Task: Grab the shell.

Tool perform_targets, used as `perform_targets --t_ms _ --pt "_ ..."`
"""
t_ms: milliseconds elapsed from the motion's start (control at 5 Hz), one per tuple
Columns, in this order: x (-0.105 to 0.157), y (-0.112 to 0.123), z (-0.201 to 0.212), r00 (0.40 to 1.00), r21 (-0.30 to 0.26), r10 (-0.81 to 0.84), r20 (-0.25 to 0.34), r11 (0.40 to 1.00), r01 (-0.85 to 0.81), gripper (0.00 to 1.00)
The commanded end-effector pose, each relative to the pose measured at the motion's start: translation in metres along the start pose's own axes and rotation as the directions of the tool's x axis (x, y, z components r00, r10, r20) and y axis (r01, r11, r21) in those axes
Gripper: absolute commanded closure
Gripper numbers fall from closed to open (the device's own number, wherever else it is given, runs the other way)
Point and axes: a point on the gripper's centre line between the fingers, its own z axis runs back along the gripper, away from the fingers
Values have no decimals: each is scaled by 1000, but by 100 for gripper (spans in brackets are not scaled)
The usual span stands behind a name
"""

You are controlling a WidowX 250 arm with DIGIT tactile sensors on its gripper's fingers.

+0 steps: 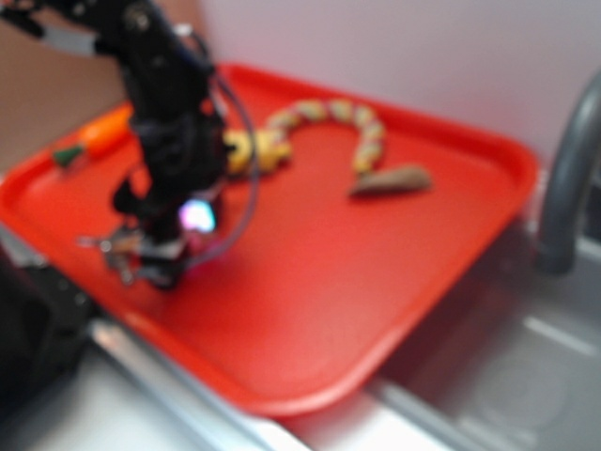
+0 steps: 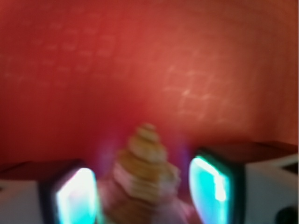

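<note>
The shell point(image 2: 147, 168), tan-orange with stacked whorls, lies on the red tray point(image 2: 140, 70) with its tip pointing away from the camera. In the wrist view it sits between my two glowing teal pads point(image 2: 212, 184). My gripper point(image 2: 142, 191) is open around it, with a narrow gap on each side. In the exterior view the gripper point(image 1: 155, 258) is down low near the tray's point(image 1: 329, 301) front left edge, and its fingers hide the shell there. Both views are blurred.
An orange carrot toy point(image 1: 99, 136) lies at the tray's far left corner. A yellow-green rope toy point(image 1: 319, 122) curves along the back, and a grey-brown pointed piece point(image 1: 390, 180) lies beside it. A grey pipe point(image 1: 568, 178) rises at the right above a metal sink point(image 1: 526, 376).
</note>
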Motion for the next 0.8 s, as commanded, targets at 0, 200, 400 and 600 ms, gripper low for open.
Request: perform_targets --t_ms 0,200,400,600 --pt "5 -12 23 1000 27 -25 16 999 25 100" --pt "35 1 74 981 80 193 -10 978 -191 100" --pt "71 14 123 899 97 434 -58 899 -428 100" --pt "89 27 171 764 155 643 -51 761 -630 100"
